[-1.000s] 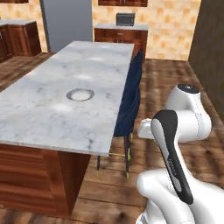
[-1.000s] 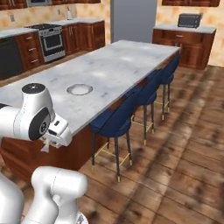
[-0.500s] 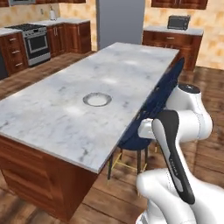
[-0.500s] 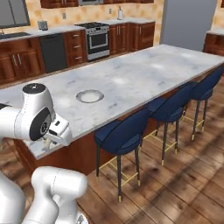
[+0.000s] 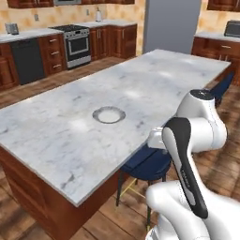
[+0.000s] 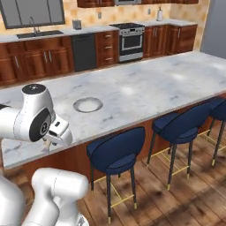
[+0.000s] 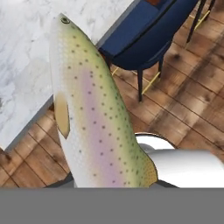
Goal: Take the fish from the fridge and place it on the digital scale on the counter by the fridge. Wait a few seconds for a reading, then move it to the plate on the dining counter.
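Fish [image 7: 89, 113]: we see it close in the hand view, a spotted yellow-green body with a pink stripe, head away from the camera, tail end down at the bottom where the fingers would be.
Gripper: we cannot tell how its jaws stand (the fish covers the fingertips), though the fish rides with the hand.
Fish position: it hangs over the near edge of the dining counter [image 5: 140, 84], its head end across the marble, its body over the wood floor [image 7: 183, 105] beside a blue stool [image 7: 140, 35].
Plate [image 5: 108, 114]: it lies on the marble, well in from the near edge; in the right base view we find the plate [image 6: 88, 104] just past the arm's white joint, with bare marble all round it.
Counter edges: the long stool side runs along the right of the left base view; the near corner sits low and left over the reddish wood base.
Stools [image 6: 117, 150]: they stand in a row along the counter's long side, seats tucked partly under the overhang.
Open room: we see clear wood floor to the right of the stools in the right base view.
Fridge [image 5: 171, 23]: it stands closed beyond the far end of the counter.
Back wall: stove [image 5: 77, 42] and dark cabinets, well apart from the counter.
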### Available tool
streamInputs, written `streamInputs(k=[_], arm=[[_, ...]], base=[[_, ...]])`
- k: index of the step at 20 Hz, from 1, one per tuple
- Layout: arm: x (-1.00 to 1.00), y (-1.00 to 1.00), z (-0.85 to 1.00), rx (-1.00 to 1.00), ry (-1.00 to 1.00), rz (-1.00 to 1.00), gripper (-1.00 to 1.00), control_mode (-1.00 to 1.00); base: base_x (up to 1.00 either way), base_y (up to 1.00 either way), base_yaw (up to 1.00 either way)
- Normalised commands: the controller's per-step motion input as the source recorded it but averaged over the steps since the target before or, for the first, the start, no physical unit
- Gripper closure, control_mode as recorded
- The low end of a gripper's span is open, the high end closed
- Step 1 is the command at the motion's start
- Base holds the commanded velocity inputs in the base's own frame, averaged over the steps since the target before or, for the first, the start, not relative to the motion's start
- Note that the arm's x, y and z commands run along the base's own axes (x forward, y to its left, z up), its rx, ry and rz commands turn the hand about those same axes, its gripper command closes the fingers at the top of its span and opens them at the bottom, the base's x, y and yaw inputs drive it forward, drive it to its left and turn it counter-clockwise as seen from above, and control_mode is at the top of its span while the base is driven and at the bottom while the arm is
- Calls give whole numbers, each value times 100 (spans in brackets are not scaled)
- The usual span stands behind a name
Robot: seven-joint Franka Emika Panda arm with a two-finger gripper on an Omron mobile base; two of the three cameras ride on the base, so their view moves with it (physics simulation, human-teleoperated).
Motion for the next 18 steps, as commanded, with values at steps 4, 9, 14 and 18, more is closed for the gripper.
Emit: streamInputs(k=[4, 9, 14, 18], arm=[[0, 0, 0, 0, 0, 0, 100, 100], [0, 0, 0, 0, 0, 0, 100, 100], [0, 0, 0, 0, 0, 0, 100, 100], [0, 0, 0, 0, 0, 0, 100, 100]], base=[[34, -36, 54], [3, -26, 60], [1, -58, 48], [16, -74, 13]])
